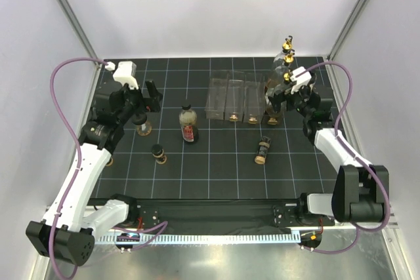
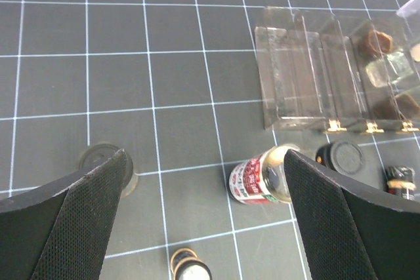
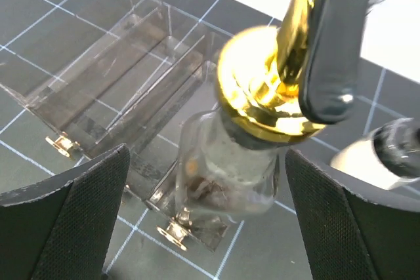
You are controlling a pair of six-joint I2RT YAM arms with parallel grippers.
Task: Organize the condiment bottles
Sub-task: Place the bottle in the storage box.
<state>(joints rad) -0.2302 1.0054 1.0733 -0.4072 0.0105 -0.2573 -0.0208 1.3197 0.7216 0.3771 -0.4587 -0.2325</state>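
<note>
Status check, places taken from the clear rack (image 1: 226, 96). The right gripper (image 3: 207, 155) hangs over the rack's right end with its fingers wide apart, one on each side of a tall clear bottle (image 3: 226, 188) with a gold pourer and not pinching it. That bottle stands upright and appears seated in the end compartment. Brown and clear glass also shows in the right-hand compartments, but the count cannot be told. The left and middle compartments look empty. Still loose on the grid mat (image 1: 216, 175): a red-labelled bottle (image 1: 188, 124) upright just left of the rack's near corner, a small black-capped bottle (image 1: 159, 154) further out on that side, and a brown bottle (image 1: 262, 151) lying on its side in front of the rack. The left gripper (image 2: 205, 162) hovers well left of the rack, fingers spread and holding nothing, above another small bottle (image 1: 143, 126). Judgement: roughly half done, with at least four bottles left to rack.
</note>
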